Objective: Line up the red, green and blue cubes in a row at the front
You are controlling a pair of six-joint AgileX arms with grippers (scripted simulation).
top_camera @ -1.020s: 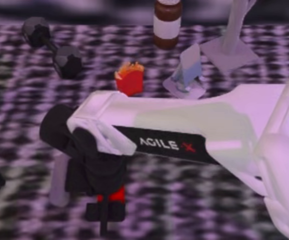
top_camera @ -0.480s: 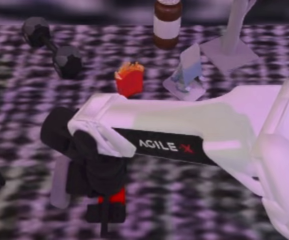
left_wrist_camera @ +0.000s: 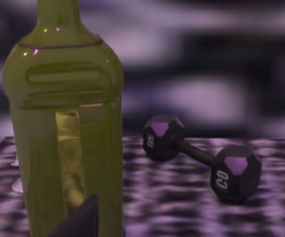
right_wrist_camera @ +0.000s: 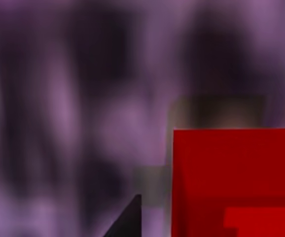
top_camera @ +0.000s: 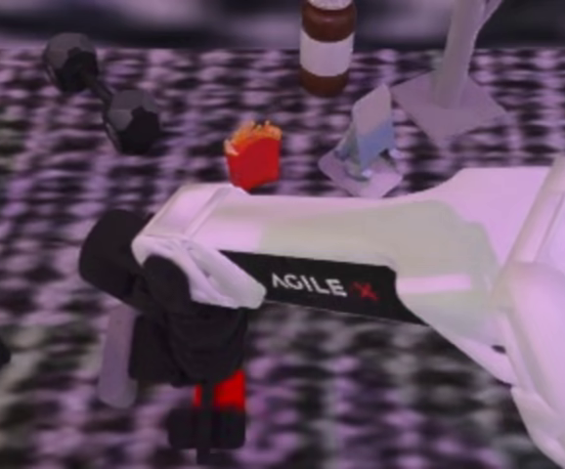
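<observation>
Since a moment ago the red cube [top_camera: 226, 391] has shown a bit more below the right gripper [top_camera: 207, 415], as if the arm has dipped toward the front of the table [top_camera: 380, 391]. The jaws look shut on the cube, likely carrying it to its spot in the row. The left gripper waits far left by the green bottle [left_wrist_camera: 66, 128]; I cannot tell its jaws.

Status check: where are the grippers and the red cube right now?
Right gripper at front, around red cube. Left gripper out of sight. Green, blue cubes unseen.
</observation>
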